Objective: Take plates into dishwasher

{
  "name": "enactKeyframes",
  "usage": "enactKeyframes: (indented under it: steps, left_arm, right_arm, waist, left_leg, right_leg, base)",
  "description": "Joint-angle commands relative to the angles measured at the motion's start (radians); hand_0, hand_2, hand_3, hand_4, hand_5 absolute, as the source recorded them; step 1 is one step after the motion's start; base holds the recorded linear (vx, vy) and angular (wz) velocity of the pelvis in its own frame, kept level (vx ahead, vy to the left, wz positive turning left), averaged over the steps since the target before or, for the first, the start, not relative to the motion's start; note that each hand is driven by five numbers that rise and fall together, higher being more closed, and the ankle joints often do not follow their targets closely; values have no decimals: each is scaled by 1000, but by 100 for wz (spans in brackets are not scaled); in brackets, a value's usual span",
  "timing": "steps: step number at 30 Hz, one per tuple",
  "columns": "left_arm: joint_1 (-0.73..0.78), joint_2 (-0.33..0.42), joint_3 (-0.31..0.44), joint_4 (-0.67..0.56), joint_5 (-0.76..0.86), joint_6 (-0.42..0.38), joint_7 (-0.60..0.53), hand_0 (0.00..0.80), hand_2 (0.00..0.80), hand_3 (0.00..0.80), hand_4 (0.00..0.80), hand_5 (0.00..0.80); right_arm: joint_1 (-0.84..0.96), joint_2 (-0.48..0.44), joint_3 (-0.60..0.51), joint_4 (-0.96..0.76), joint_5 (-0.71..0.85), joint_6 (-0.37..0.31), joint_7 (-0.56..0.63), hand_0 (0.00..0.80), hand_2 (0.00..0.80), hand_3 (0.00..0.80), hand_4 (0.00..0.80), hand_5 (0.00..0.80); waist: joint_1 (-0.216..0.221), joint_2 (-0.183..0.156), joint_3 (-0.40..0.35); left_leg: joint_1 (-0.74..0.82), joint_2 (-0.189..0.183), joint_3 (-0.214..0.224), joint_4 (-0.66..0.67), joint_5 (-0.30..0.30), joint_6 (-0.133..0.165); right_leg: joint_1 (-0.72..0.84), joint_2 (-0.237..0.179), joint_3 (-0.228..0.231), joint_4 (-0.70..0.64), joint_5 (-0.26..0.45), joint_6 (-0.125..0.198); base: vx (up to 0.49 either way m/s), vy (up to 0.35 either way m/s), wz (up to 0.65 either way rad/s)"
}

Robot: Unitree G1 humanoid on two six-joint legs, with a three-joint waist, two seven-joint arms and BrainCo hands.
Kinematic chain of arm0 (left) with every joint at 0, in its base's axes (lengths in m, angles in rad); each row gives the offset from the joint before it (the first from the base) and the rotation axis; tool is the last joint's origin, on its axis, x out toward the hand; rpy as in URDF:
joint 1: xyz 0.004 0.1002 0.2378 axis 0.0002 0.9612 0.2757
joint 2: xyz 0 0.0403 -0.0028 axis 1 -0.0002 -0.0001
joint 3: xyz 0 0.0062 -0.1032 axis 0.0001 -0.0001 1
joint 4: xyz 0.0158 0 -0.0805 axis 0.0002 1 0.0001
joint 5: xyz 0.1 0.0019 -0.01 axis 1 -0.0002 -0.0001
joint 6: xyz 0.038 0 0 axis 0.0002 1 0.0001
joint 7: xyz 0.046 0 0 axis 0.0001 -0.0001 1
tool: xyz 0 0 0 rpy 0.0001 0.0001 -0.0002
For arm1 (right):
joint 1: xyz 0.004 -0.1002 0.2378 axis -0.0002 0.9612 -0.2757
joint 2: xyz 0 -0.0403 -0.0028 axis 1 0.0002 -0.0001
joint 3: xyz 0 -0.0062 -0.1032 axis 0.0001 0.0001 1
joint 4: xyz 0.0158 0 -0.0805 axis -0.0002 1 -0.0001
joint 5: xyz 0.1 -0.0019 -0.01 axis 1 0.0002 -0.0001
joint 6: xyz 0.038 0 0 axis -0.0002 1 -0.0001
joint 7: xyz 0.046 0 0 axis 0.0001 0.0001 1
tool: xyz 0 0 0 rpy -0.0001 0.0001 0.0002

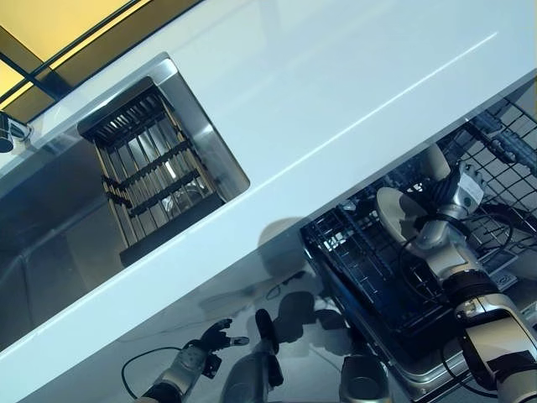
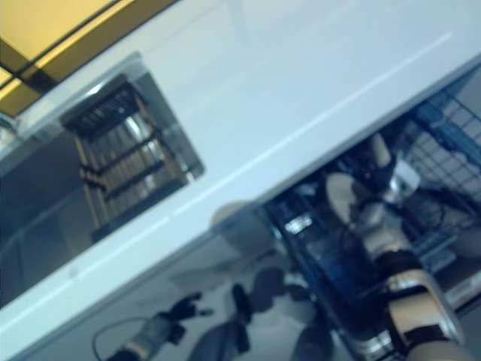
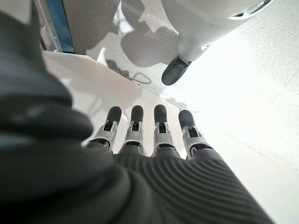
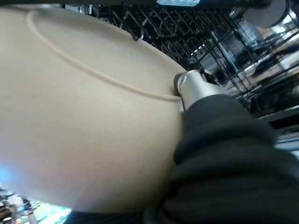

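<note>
My right hand (image 1: 460, 195) reaches into the dark wire dishwasher rack (image 1: 369, 269) at the lower right. In the right wrist view its thumb (image 4: 192, 87) presses on a large cream plate (image 4: 79, 116), so the hand is shut on that plate. In the left eye view a round cream plate (image 1: 393, 213) stands by the wrist and another cream edge (image 1: 435, 161) shows past the fingers; I cannot tell which one is held. My left hand (image 1: 210, 340) hangs low by the floor, open and empty, with its fingers (image 3: 145, 133) straight.
A white counter (image 1: 336, 92) runs across the view above the rack. A steel sink (image 1: 50, 243) at the left holds a dark slatted drainer (image 1: 151, 176). A second wire basket (image 1: 503, 143) is at the far right.
</note>
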Motion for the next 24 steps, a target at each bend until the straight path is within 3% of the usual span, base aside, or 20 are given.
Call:
enactKeyframes:
  steps: [1, 11, 24]
  left_arm:
    - [-82, 41, -13, 8, -19, -1, -1, 0, 0, 0, 0, 0]
    - [-82, 64, 14, -7, 3, 24, 7, 0, 0, 0, 0, 0]
    - [-76, 80, 40, -5, 19, 30, 11, 0, 0, 0, 0, 0]
  right_arm:
    - [48, 56, 90, 123, -13, 58, 121, 800, 800, 800, 800, 800]
    - [126, 59, 84, 96, -29, 23, 151, 800, 800, 800, 800, 800]
    - [184, 60, 77, 50, -42, -3, 186, 800, 800, 800, 800, 800]
  waist:
    - [32, -57, 66]
    - [36, -114, 57]
    - [38, -161, 41]
  left_leg:
    - [53, -21, 1, 39, -91, -10]
    - [58, -2, 11, 42, -96, -6]
    - [68, 12, 20, 49, -102, -3]
  right_leg:
    - [-129, 0, 32, 213, -136, -70]
    - [-110, 16, 25, 195, -123, -63]
    - [-81, 26, 24, 180, -118, -59]
  base:
    - [0, 0, 0]
    - [-9, -37, 0]
    - [-1, -5, 1]
